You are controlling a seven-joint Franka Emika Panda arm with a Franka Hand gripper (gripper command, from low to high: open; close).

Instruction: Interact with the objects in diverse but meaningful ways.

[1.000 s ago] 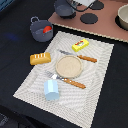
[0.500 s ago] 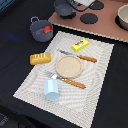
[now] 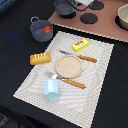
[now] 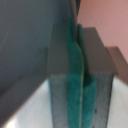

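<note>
Exterior view: red tomato [image 3: 46, 30] sits inside the grey pot [image 3: 41, 28]; bread loaf [image 3: 40, 58], yellow packet [image 3: 80, 45] and light-blue cup [image 3: 51, 90] lie on the mat [image 3: 100, 95].

Wrist view: fingers [image 4: 79, 75] partly open, empty. Open them wider before descending on any object.

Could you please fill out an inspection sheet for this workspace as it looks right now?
Surface: pale woven mat on a dark table; pink stovetop with black burners behind.
Job's things: bread loaf, yellow packet and light-blue cup lie on the mat; a grey pot off the mat holds a red tomato; a second grey pot sits at the stovetop's edge.
Clutter: tan plate mid-mat, with a knife and a fork on either side.
Grippers: gripper, green pads partly open, holding nothing.
Cables: a black one near the pot at the stovetop.
Surroundings: pale bowl at the exterior view's right edge.
</note>
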